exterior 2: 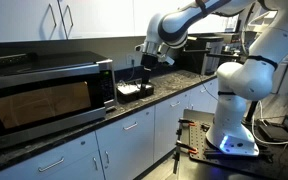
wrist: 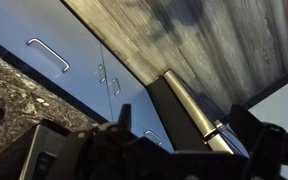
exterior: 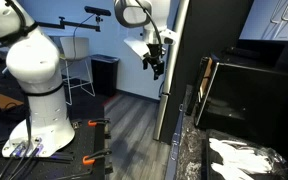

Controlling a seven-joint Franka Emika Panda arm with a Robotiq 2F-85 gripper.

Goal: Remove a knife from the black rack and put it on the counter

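The black rack point(exterior 2: 134, 92) stands on the dark speckled counter point(exterior 2: 169, 82) just right of the microwave, with pale pieces on top; I cannot make out single knives. My gripper point(exterior 2: 144, 66) hangs over the floor in front of the counter, fingers pointing down. It also shows in an exterior view point(exterior: 156, 68), high beside a steel post. In the wrist view the two fingers point(wrist: 184, 130) stand wide apart with nothing gripped. A dark strip with a silver edge point(wrist: 199, 115) runs behind them. The counter point(wrist: 9, 90) shows at the lower left.
A black microwave point(exterior 2: 44, 95) fills the counter's left part and also shows in an exterior view point(exterior: 249, 90). White crumpled material point(exterior: 244, 155) lies on the counter point(exterior: 189, 150). White cabinets point(wrist: 54, 50) and grey plank floor point(wrist: 214, 40) lie below. The robot base point(exterior 2: 239, 100) stands beside the counter.
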